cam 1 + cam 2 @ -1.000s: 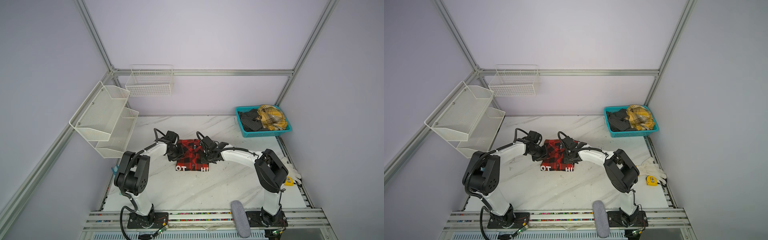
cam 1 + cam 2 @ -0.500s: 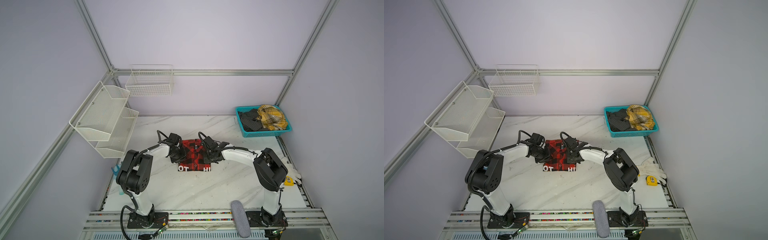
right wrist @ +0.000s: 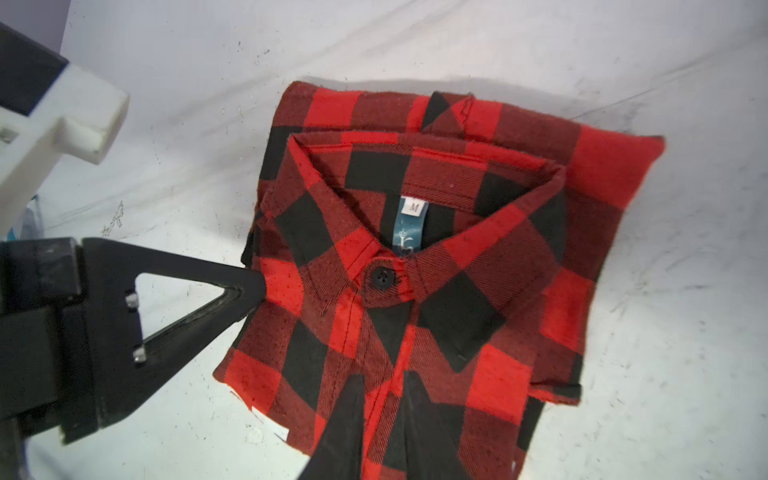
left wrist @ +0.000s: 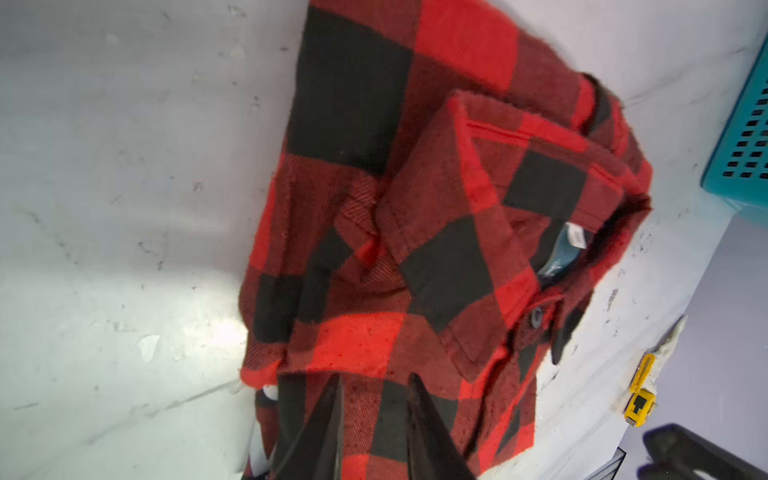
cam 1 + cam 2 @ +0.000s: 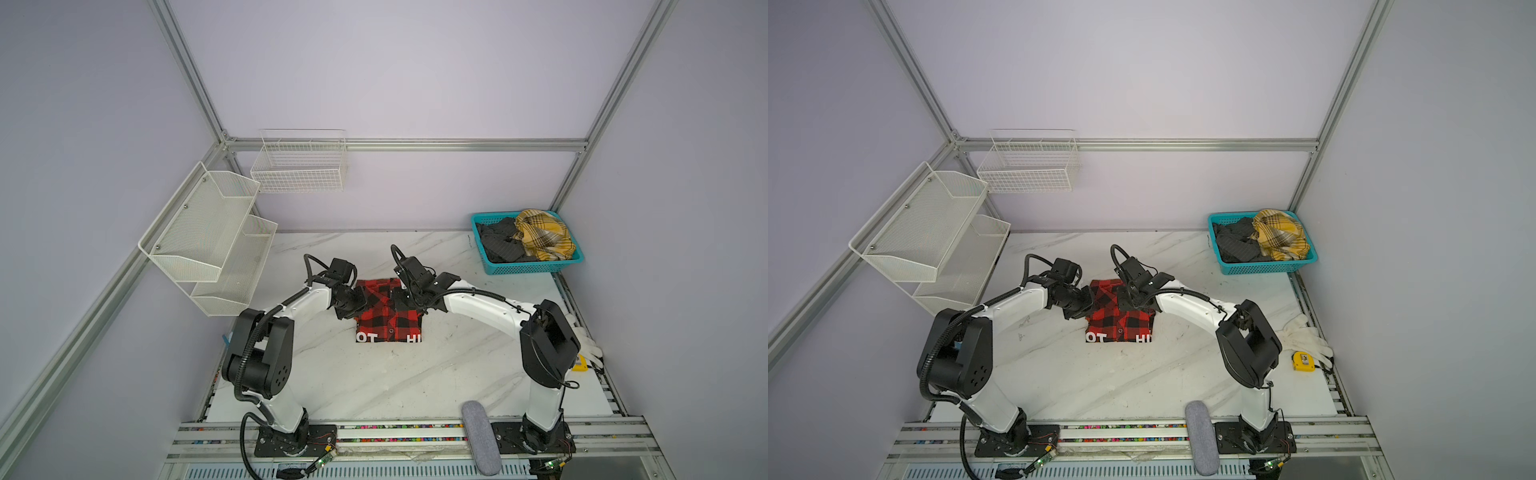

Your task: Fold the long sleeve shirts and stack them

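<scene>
Checked shirt (image 5: 390, 320) slightly farther right.

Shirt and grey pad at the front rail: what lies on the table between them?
Nothing lies there. Between the shirt and the grey pad the table is bare marble, as both top views show.

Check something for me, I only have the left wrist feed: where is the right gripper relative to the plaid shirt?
Observer: The right gripper is over the shirt front, on the hem side of the collar button.
Operator: Any print on it?
Observer: Yes, white letters, OT and HI, run along the edge nearest the arm bases in both top views.
Operator: What's in that bin at my frame edge?
Observer: The teal basket holds a yellow plaid garment and dark garments.
</scene>
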